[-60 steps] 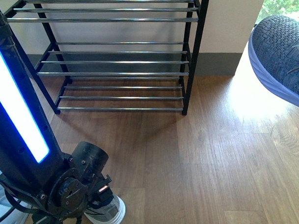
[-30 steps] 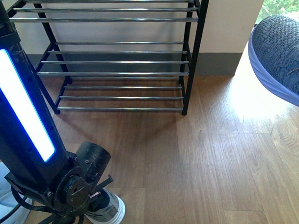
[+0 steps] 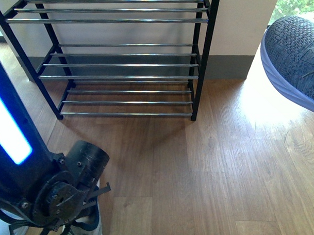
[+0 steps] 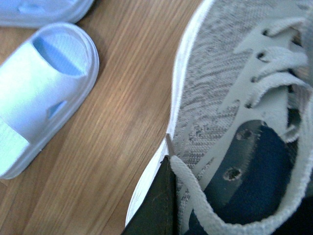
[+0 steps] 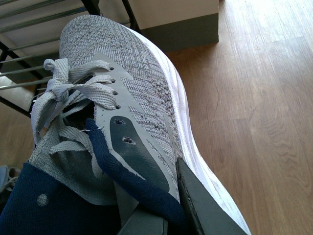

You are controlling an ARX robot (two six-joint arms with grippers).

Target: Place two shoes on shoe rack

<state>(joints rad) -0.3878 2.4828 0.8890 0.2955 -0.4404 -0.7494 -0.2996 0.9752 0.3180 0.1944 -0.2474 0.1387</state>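
My right claw [image 5: 171, 215] pinched a grey knit sneaker [image 5: 142, 83] aloft at 2 o'clock, apart from the shoe rack [image 3: 201, 54] at 12. My left claw [image 4: 220, 220] clamped the other sneaker [image 4: 220, 83] at 7 o'clock, low by the wood floor [image 4: 122, 122], near pale blue slides [image 4: 44, 93].

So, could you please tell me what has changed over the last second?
The left arm swung leftward and higher in the front view, and the floor sneaker beneath it now shows only a sliver. The raised sneaker at the right and the shoe rack stayed put.
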